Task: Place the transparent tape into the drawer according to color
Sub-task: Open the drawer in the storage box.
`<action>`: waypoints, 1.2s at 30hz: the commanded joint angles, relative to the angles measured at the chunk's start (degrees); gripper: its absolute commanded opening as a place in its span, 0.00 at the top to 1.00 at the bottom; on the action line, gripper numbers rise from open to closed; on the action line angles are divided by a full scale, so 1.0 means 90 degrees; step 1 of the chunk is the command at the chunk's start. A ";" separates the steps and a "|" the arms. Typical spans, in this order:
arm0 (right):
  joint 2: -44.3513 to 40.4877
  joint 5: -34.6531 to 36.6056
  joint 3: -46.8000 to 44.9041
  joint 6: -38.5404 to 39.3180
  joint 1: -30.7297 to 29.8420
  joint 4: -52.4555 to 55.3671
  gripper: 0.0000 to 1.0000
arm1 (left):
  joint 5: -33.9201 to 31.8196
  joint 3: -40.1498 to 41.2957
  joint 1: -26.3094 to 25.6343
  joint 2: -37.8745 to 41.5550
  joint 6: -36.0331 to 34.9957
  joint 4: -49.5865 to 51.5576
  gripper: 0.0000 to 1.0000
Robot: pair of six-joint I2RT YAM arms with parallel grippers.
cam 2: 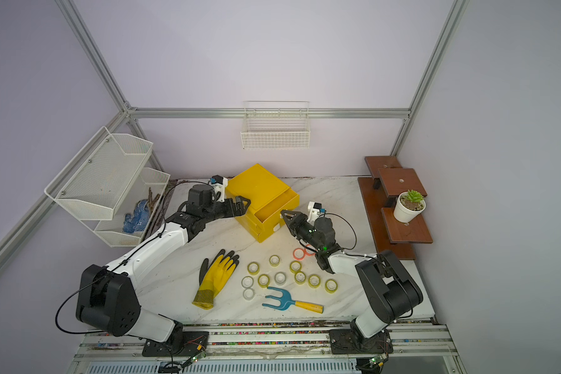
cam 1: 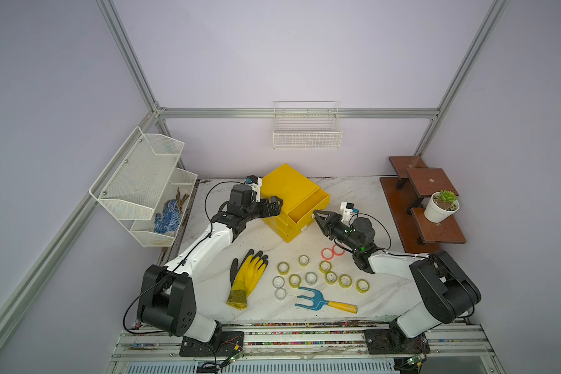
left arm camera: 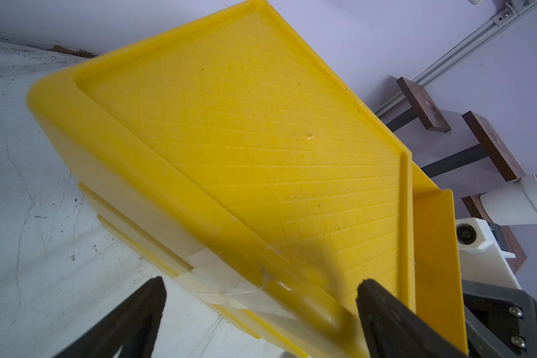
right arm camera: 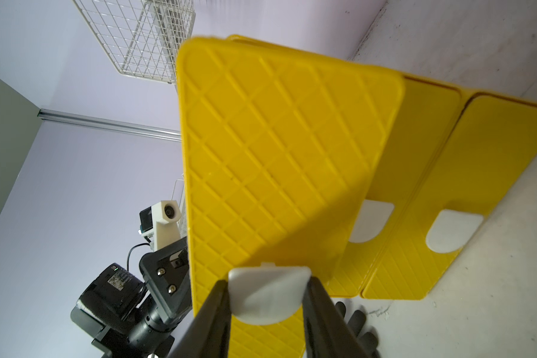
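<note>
The right pincer [right arm camera: 267,282] clamps the white handle [right arm camera: 270,299] of the open top drawer [cam 1: 305,207]; the left pincer [cam 1: 277,205] gapes at the yellow cabinet [cam 1: 287,184]. The transparent tape rolls [cam 1: 311,277] lie on the tabletop [cam 1: 353,200], at six o'clock from the right pincer, well apart.

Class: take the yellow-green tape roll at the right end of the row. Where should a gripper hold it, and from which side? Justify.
Come straight down from above and pinch the ring wall of the end roll: one finger inside the white core hole, one outside. It lies flat, hole up, low on the table, leaving a sideways approach little to catch.
</note>
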State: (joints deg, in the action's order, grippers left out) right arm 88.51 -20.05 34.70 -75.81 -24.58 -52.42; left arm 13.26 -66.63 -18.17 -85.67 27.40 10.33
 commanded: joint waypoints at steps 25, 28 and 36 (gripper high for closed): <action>-0.1781 -0.0044 -0.1365 0.0023 0.0478 0.0548 0.55 | 0.0149 -0.0014 -0.0031 -0.0032 -0.0007 -0.0296 0.00; -0.1838 -0.0074 -0.1386 0.0015 0.0496 0.0581 0.40 | 0.0196 0.0001 -0.0031 0.0011 -0.0016 -0.0334 0.00; -0.2583 -0.0189 -0.1303 0.0612 0.0611 0.2042 0.25 | 0.0023 -0.0040 -0.0031 0.0256 0.0053 -0.0247 0.00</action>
State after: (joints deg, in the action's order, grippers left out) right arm 68.12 -20.91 22.55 -73.93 -19.70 -41.19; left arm 13.69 -66.63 -18.17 -85.65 27.44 9.89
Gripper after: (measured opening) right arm 0.751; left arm 0.999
